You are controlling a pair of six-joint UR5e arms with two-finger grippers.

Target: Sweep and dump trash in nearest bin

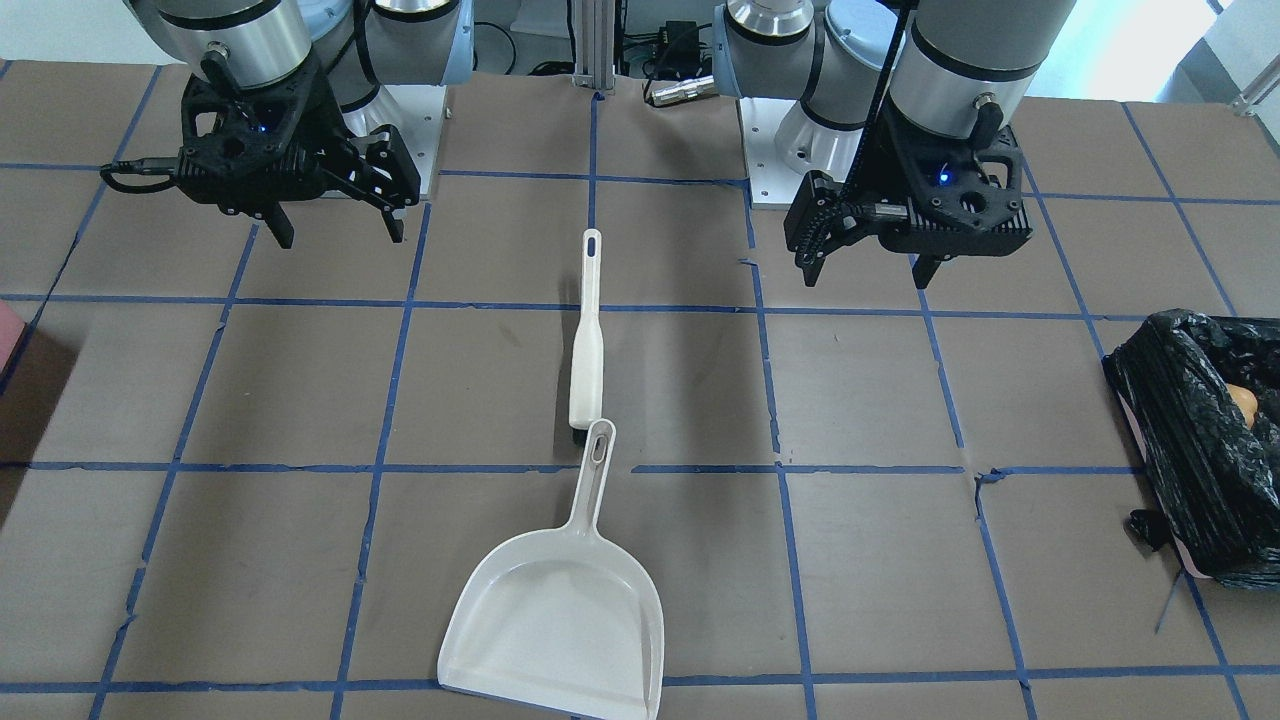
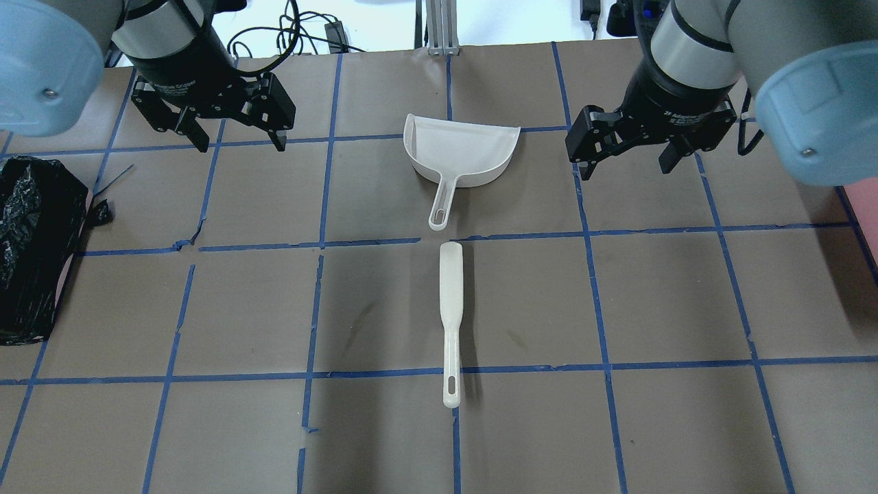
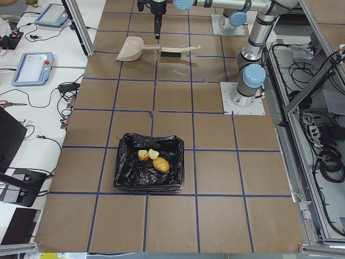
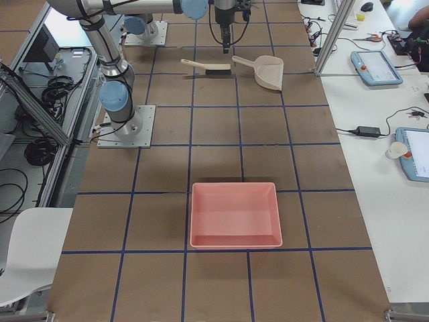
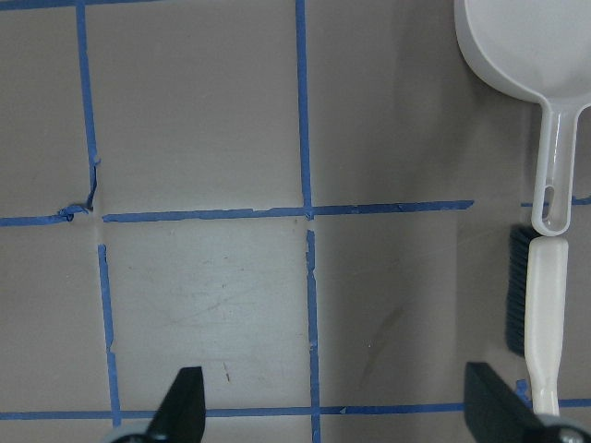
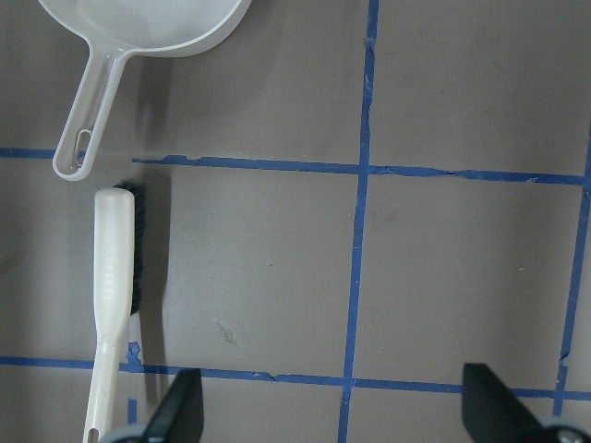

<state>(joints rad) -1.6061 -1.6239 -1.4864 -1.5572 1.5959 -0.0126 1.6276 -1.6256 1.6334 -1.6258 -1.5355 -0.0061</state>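
The left gripper [image 2: 241, 143] and right gripper [image 2: 623, 167] are held wide open, empty. The 3 trash pieces [image 3: 153, 159] are seen inside the bin [image 3: 124, 175], well outboard of the left gripper.

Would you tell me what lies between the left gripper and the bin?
Only bare table with blue tape lines lies between the left gripper and the bin; the overhead and front-facing views both show it.
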